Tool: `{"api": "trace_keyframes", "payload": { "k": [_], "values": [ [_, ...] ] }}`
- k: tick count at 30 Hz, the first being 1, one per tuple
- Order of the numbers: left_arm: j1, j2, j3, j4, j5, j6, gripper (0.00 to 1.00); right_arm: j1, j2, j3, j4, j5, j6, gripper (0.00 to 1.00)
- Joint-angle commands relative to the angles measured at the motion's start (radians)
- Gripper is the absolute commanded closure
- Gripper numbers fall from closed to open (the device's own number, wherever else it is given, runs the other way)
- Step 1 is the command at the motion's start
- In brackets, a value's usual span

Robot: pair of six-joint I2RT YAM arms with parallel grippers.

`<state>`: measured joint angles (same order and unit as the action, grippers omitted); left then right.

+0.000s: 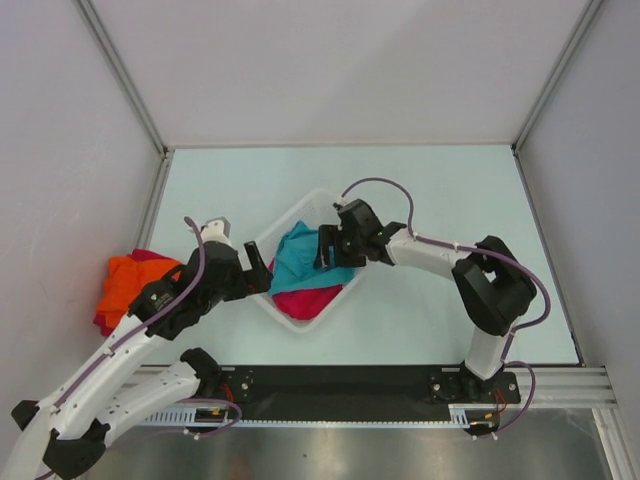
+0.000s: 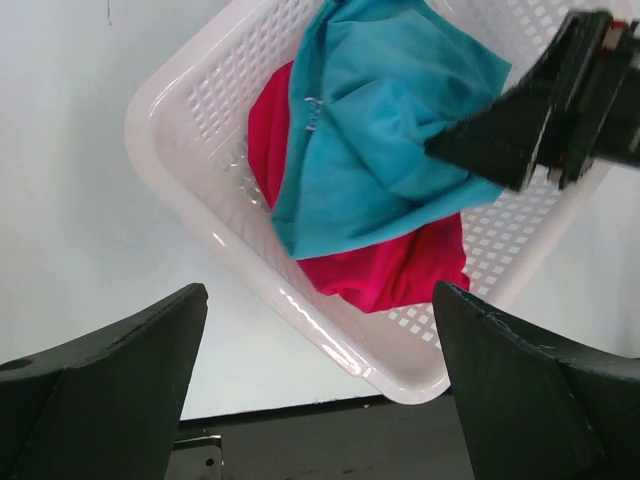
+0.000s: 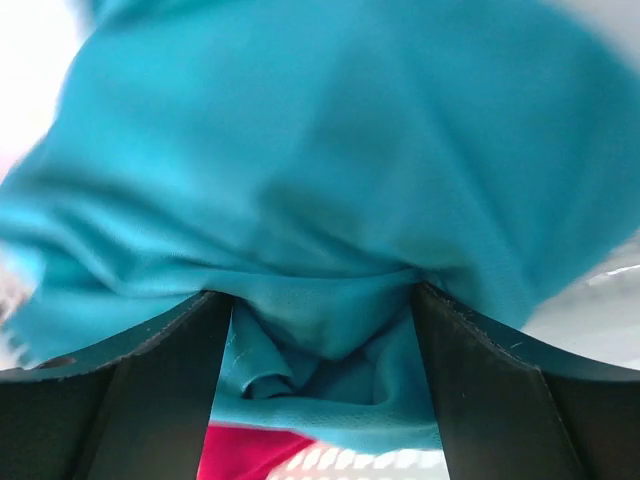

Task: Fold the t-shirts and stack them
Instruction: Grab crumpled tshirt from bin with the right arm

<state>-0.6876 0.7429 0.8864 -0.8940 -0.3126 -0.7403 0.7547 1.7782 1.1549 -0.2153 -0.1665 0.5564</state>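
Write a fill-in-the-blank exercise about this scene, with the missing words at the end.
In the white basket, the teal t-shirt lies on a t-shirt coloured ____.
The right gripper is open around a fold of the ____ t-shirt.
The left gripper is open and holds ____.
The orange t-shirt lies ____ the basket.
Missing words: magenta-pink; teal; nothing; outside.

Bright, even overhead light, faint shadows, right wrist view blurred
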Motion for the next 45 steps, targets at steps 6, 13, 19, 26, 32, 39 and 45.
{"api": "trace_keyframes", "payload": {
  "k": [6, 13, 19, 26, 32, 39, 45],
  "values": [
    [0.013, -0.028, 0.032, -0.025, 0.0, 0.035, 0.01, -0.306, 0.027, 0.074, -0.137, 0.165, 0.03, 0.21],
    [0.02, -0.045, 0.02, -0.029, 0.004, 0.048, 0.01, -0.463, -0.077, 0.026, -0.211, 0.355, 0.042, 0.2],
    [0.025, -0.077, -0.001, -0.025, 0.02, 0.058, 0.0, -0.567, -0.169, -0.001, -0.24, 0.389, 0.019, 0.2],
    [0.03, -0.097, -0.023, -0.016, 0.033, 0.061, 0.0, -0.62, -0.232, -0.052, -0.226, 0.395, 0.02, 0.2],
    [0.033, -0.102, -0.035, -0.014, 0.037, 0.058, 0.01, -0.559, -0.217, -0.029, -0.239, 0.397, 0.016, 0.21],
    [0.034, -0.088, -0.063, 0.027, 0.055, 0.055, 0.0, -0.364, -0.204, 0.124, -0.346, 0.545, -0.036, 0.19],
    [0.034, -0.057, -0.07, 0.063, 0.086, 0.048, 0.01, -0.307, -0.154, 0.155, -0.352, 0.521, -0.044, 0.18]
  ]
}}
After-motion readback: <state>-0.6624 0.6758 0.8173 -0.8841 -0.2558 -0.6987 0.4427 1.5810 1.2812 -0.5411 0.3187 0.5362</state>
